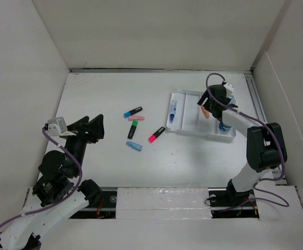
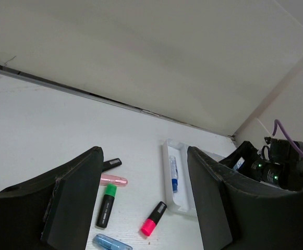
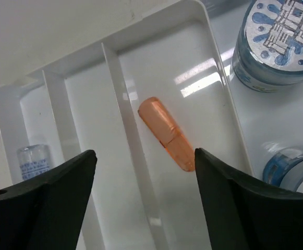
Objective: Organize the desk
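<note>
In the top view, we see the tabletop [image 1: 104, 172] forming the whole floor of the white-walled enclosure, with both arm bases at its near edge. The left fingers [image 1: 95, 126] hover over its left-centre area, spread wide and gripping nothing. Five markers lie loose near the centre, apart from those fingers: a blue-capped marker [image 1: 133, 111], a pale pink marker [image 1: 136, 118] just beside it, a green-capped marker [image 1: 133, 129], a light blue marker [image 1: 134, 146] and a magenta-capped marker [image 1: 156, 134]. A white tray [image 1: 195, 132] lies at the right rear of the tabletop, and a blue pen [image 1: 172, 110] lies in its leftmost compartment. The right arm [image 1: 261, 146] reaches over the tray; from this view we cannot tell the spacing of its fingers. In the left wrist view, the left fingers stand wide apart with nothing between them, and the markers and the tray appear on the tabletop beyond them. In the right wrist view, the right fingers [image 3: 52, 208] are set wide apart above the tray and hold nothing. An orange piece [image 3: 167, 133] lies tilted on the floor of the wide compartment, touching neither finger. Two round blue-and-white containers [image 3: 276, 41] stand beyond that compartment's right wall; we cannot tell whether they sit inside the tray.
</note>
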